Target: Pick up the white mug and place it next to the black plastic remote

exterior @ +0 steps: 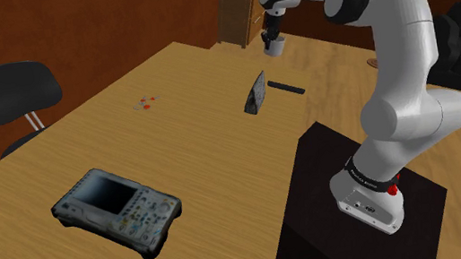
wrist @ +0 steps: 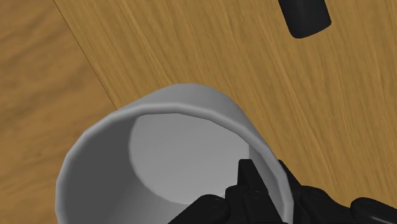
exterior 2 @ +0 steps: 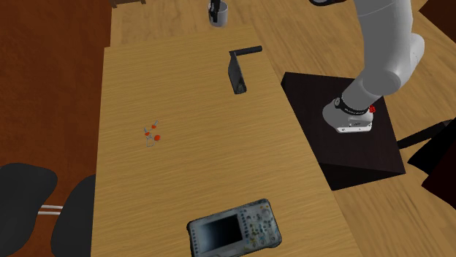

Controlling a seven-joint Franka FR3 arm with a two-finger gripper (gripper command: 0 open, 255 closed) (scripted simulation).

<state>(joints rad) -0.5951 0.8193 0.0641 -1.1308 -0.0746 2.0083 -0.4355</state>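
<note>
As the white arm (exterior: pixel 391 50) reaches out from its black stand (exterior: pixel 321 221), the gripper (wrist: pixel 270 191) comes down onto the mug (wrist: pixel 165 159) from above. The claw is nearly closed and pinches the mug's wall, one black finger (wrist: pixel 249 181) inside the cup and the other outside it. The mug is pale grey-white, upright and empty, its open mouth facing the hand. From the shoulder view the gripper (exterior: pixel 273 36) and the mug (exterior: pixel 278 49) hang a short way beyond the remote (exterior: pixel 287 87), over the table's far edge, and the mug looks clear of the wood, though I cannot be sure of that. The second exterior view shows the same: the mug (exterior 2: pixel 218 14) under the gripper (exterior 2: pixel 213 9), near the remote (exterior 2: pixel 245 51) but apart from it. The remote is a slim black bar lying flat on the wooden table (exterior: pixel 186 148), and one end of it (wrist: pixel 305 16) shows from the wrist past the mug. Just beside one end of the remote stands a dark wedge-shaped object (exterior: pixel 256 95). A scatter of red bits (exterior: pixel 146 102) lies further from the remote, towards the black chair (exterior: pixel 7 93). Well apart from the remote, at the table's opposite end, lies a grey handheld instrument (exterior: pixel 117 210) with a screen. A wooden cabinet (exterior: pixel 239 10) stands beyond the remote, off the table.
</note>
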